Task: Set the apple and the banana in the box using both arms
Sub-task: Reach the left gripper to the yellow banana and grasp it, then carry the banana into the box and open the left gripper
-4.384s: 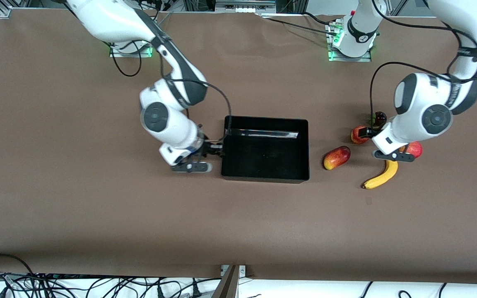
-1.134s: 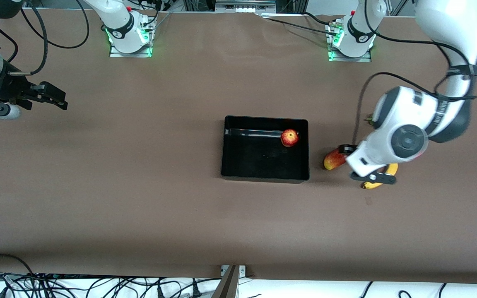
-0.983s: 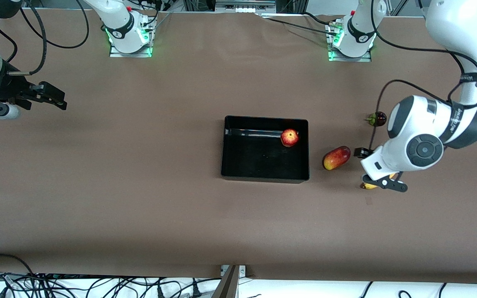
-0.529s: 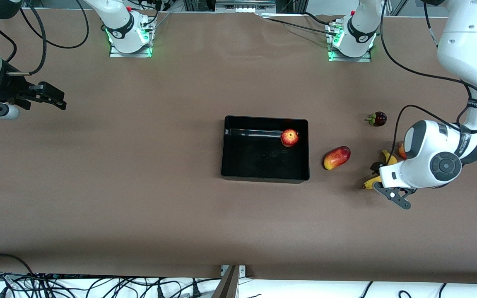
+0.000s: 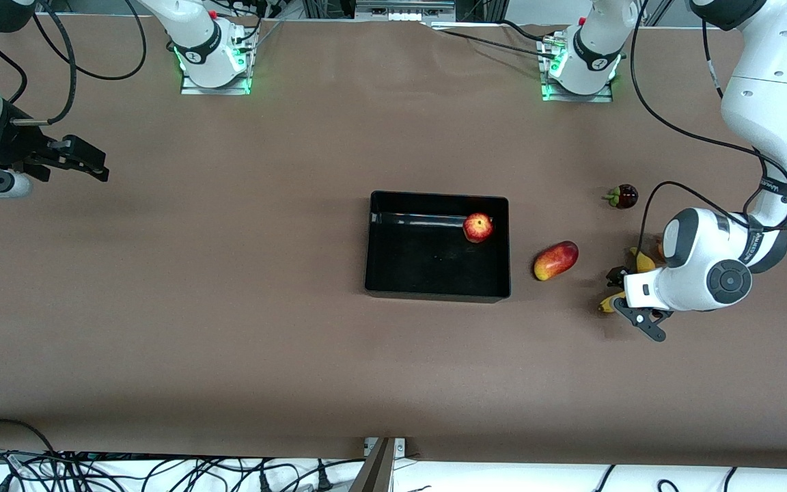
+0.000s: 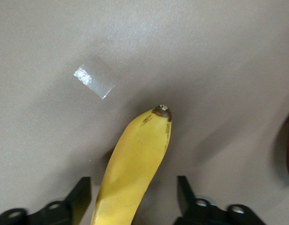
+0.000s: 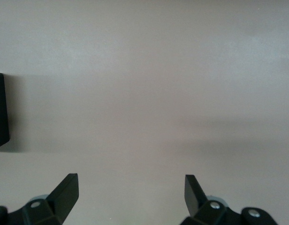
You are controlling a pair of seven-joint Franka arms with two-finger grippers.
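— One fruit done: your apple [image 5: 478, 227] lies in the box [image 5: 434, 290], at the corner toward the left arm's end.

— And the banana [image 6: 133, 164]?

— On the table beside the mango [image 5: 555, 260]; your left gripper [image 6: 133, 199] straddles it, fingers spread, gripping nothing — set to close. Right gripper [image 7: 130, 192] waits, wide open, empty.
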